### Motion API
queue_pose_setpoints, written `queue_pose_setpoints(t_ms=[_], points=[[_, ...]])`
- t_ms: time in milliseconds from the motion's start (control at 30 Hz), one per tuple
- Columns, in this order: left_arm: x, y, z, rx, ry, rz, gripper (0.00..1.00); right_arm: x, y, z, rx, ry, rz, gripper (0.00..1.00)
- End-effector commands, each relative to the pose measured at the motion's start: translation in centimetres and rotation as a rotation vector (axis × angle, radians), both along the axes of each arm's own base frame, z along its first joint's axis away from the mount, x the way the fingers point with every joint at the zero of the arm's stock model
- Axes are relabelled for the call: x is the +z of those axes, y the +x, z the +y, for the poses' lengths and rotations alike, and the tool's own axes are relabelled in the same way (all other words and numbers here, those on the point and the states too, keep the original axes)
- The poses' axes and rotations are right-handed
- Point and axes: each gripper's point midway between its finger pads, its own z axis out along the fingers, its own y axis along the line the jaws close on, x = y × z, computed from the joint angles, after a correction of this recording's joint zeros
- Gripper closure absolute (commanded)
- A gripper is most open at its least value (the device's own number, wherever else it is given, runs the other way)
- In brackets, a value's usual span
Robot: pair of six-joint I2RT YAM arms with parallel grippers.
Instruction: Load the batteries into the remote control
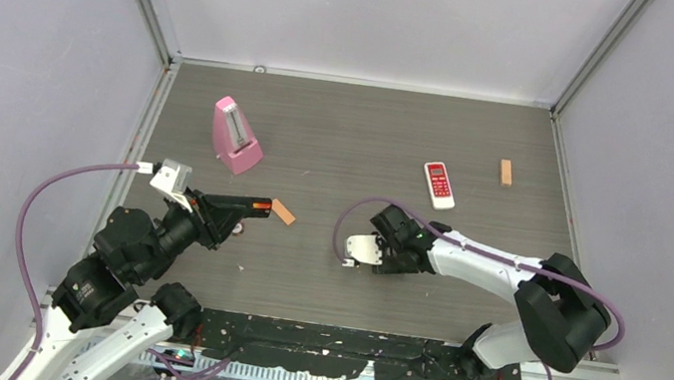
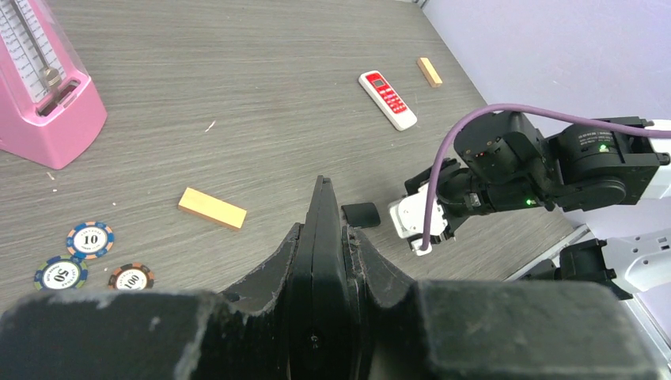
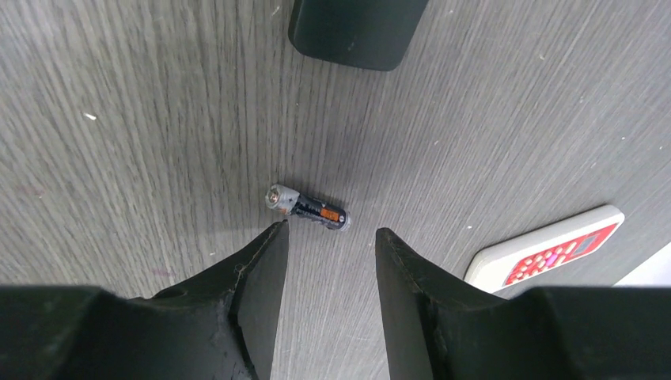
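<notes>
Right gripper (image 3: 328, 229): we see two dark fingers spread, nothing between them, tips pointing down at the table (image 3: 119, 119).
Battery (image 3: 307, 210): it lies on its side on the table just beyond those tips. We cannot tell whether it touches one. It is a small cylinder with black wrap, an orange band and a bare metal end.
Left gripper (image 2: 323, 228): the fingers are pressed together on a thin black remote (image 2: 320, 198), seen edge-on and held out over the table.
Right wrist view only: it shows us the battery, which the arm covers from above.
Top view only: it shows the black remote lengthwise, with an orange-red patch (image 1: 260, 205) near its far end. What that patch is we cannot tell.
Left wrist view only: three round chips sit close together near the left gripper.
Writing: the chips read 10 (image 2: 89, 239), 50 (image 2: 61, 273) and 100 (image 2: 130, 277). We cannot read the metronome scale or the remote buttons.
Cover (image 3: 356, 28): a dark, matte, round-cornered slab lying flat beyond the battery.
White and red remote (image 1: 439, 184): a flat, glossy bar lying alone, close to the right gripper.
Metronome (image 1: 237, 135): pink, pyramid-shaped, upright at far left.
Near block (image 2: 212, 207): tan wood, close to the black remote's tip.
Far block (image 1: 506, 172): tan wood, beyond the white and red remote.
Table: grey wood grain.
</notes>
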Motion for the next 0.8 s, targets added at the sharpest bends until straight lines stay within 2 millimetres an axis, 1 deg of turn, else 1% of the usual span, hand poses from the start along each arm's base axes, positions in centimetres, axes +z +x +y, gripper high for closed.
queue_pose_setpoints(t_ms=[0,333,467,533,567,600,633,667,767], points=[[1.6,0.1,0.3,0.018,-0.023,-0.041,1.0,0.8,1.5,1.2,0.011,-0.004,-0.053,0.5],[1.4,0.2,0.4,0.022,-0.018,-0.038,1.0,0.1,1.2,2.3,0.051,-0.009,-0.021,0.52],[1.4,0.2,0.4,0.022,-0.017,-0.035,1.0,-0.2,0.9,2.7,0.044,-0.007,0.015,0.58],[1.3,0.2,0.4,0.023,-0.017,-0.034,1.0,-0.2,1.3,3.1,0.023,-0.003,0.02,0.61],[1.4,0.2,0.4,0.024,-0.016,-0.035,1.0,-0.6,1.4,3.0,-0.014,-0.005,0.031,0.61],[1.3,0.2,0.5,0.025,-0.015,-0.034,1.0,-0.2,1.9,3.3,-0.037,0.004,0.028,0.61],[1.3,0.1,0.5,0.026,-0.015,-0.033,1.0,-0.8,1.9,3.3,-0.071,0.002,0.053,0.61],[1.4,0.1,0.5,0.026,-0.015,-0.033,1.0,-0.6,2.1,3.7,-0.09,0.014,0.06,0.62],[1.4,-0.1,0.8,0.031,-0.014,-0.034,1.0,-1.3,2.2,3.6,-0.123,-0.007,0.094,0.62]])
